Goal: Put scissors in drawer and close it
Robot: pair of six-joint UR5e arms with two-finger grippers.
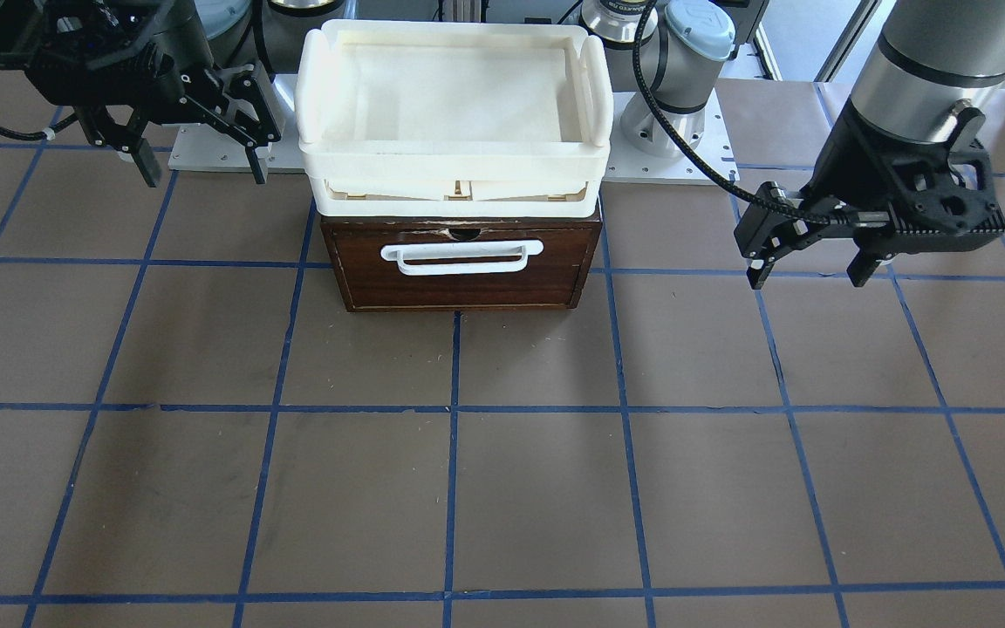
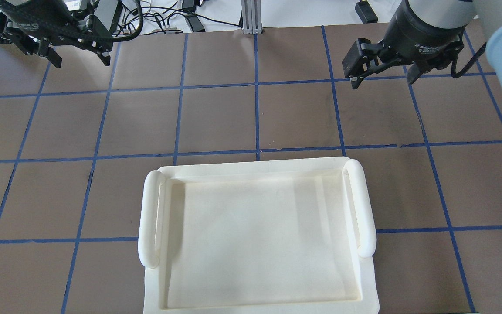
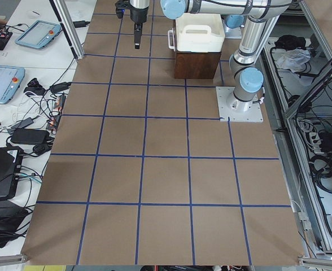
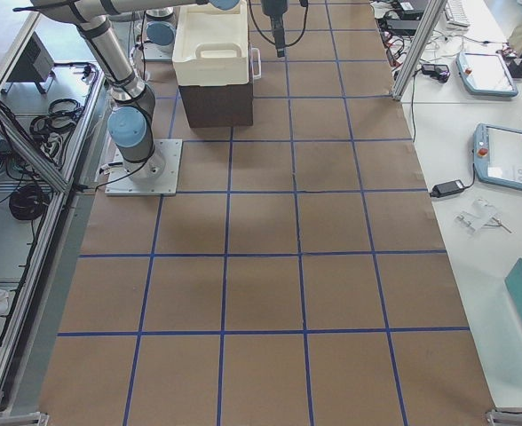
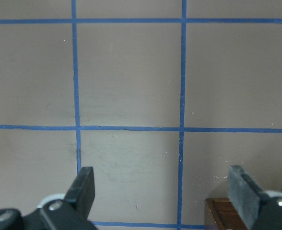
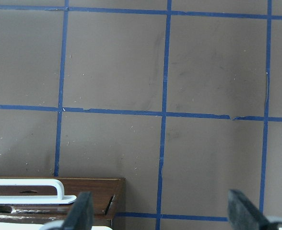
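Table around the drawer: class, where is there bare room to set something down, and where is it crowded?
Widest free patch: the table in front of the drawer, every square facing its wooden front. It is crowded only beside the drawer, where the left gripper and right gripper hang open above bare squares. The tray atop the drawer holds nothing.

— What is the worktop (image 1: 502, 488) like?

— Brown and flat, ruled into large squares by blue tape lines (image 1: 453, 453).

— What stands directly on it?

— A dark wooden drawer box (image 1: 463, 283), its front flush and facing away from the robot. Two pale metal base plates (image 3: 225, 113) lie flat on the surface, one just beside each end of the box.

— Anything in front of the box?

— Only taped squares.
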